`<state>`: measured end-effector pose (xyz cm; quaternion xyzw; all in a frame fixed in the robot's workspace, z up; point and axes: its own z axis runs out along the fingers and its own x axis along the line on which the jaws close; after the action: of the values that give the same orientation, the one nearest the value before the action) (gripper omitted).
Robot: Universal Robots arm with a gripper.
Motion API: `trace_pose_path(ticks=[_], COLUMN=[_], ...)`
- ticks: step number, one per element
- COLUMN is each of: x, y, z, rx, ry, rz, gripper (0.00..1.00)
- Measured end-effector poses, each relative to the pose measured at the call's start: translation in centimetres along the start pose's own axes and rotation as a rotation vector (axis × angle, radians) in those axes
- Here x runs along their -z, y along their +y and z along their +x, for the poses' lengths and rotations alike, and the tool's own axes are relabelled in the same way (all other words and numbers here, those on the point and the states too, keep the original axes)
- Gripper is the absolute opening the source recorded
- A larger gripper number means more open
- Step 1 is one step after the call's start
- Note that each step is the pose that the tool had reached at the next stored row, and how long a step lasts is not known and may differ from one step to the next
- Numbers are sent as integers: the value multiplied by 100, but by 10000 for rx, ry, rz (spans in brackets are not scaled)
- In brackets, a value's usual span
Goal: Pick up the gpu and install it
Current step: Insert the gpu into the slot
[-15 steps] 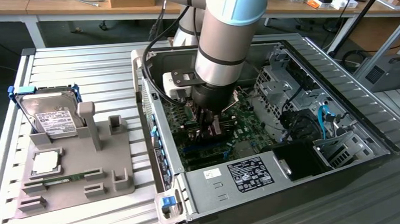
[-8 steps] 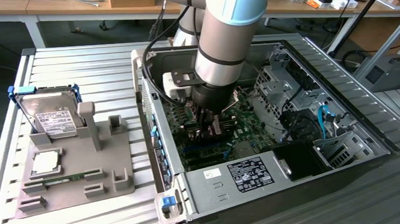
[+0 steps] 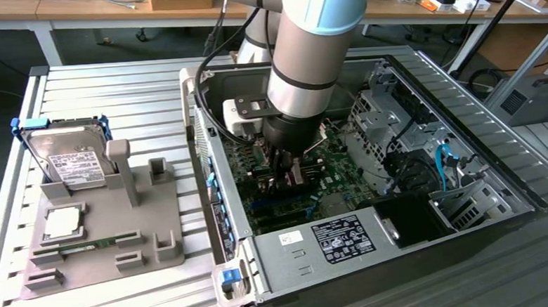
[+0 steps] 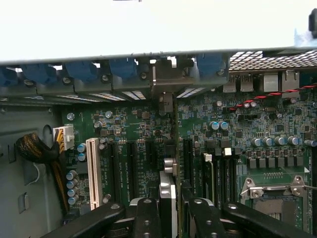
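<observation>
Jaws grip the gpu (image 4: 168, 198) over the motherboard (image 4: 133, 129); case label (image 3: 340, 238) unreadable.

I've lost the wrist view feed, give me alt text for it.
The hand grips the gpu edge-on over the green motherboard, among its dark expansion slots beside a white slot. Blue clips line the case wall beyond.

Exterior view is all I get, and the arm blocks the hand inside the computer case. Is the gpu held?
Observer: Yes, the hand grips the gpu edge-on between its fingers.
Operator: Where over the board?
Observer: Among the black expansion slots, between the white PCI slot and the CPU socket.
Operator: Where does its far end point?
Observer: Toward the row of blue clips.
</observation>
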<state>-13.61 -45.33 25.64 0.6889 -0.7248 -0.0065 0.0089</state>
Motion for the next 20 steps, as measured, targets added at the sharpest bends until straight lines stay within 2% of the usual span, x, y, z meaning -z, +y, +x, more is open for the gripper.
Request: trace_pose_path(ticks=[10,15,20], x=[22,22,21], y=[1,1,1], z=[1,1,0], rx=[0,-1,-2], ry=[6,83,91], rz=[-2,2,2], gripper=[27,27,27])
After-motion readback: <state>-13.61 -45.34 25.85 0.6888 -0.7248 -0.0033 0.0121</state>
